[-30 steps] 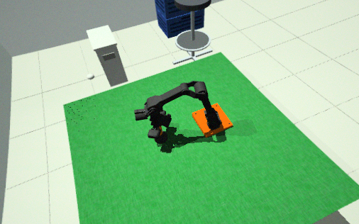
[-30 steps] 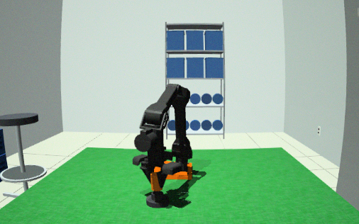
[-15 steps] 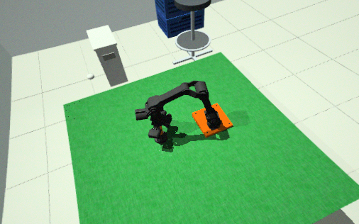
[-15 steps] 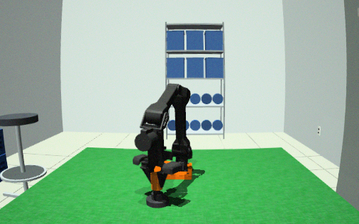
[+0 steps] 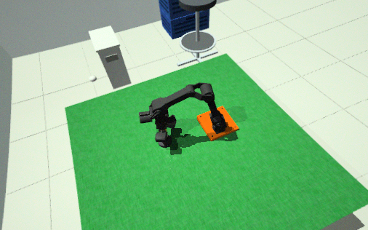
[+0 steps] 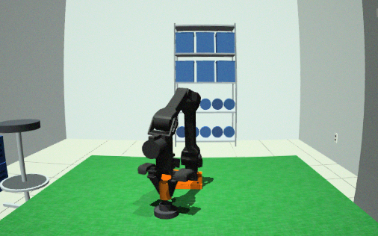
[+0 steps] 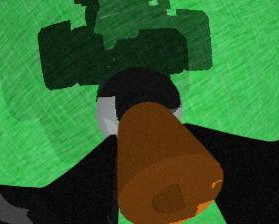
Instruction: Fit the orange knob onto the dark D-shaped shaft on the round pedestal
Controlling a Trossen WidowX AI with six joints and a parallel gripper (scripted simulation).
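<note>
The orange knob (image 6: 165, 193) (image 7: 160, 145) is between the fingers of my gripper (image 6: 165, 188) (image 7: 150, 136), which is shut on it. In the wrist view its near end shows a darker recess with a straight edge. The round dark pedestal (image 6: 166, 213) (image 7: 107, 111) stands on the mat under the knob; in the exterior view the knob's lower end is close above its raised middle. In the wrist view the knob's far end overlaps the pedestal. The shaft is hidden, so I cannot tell whether the knob touches it. In the top view the arm hides most of the knob.
The arm's orange base plate (image 5: 205, 125) (image 6: 189, 184) lies on the green mat (image 5: 144, 189) (image 6: 279, 202) beyond the pedestal in the exterior view. A stool (image 5: 198, 41) (image 6: 22, 149), a white-topped cabinet (image 5: 105, 38) and a shelf rack (image 6: 205, 54) stand off the mat.
</note>
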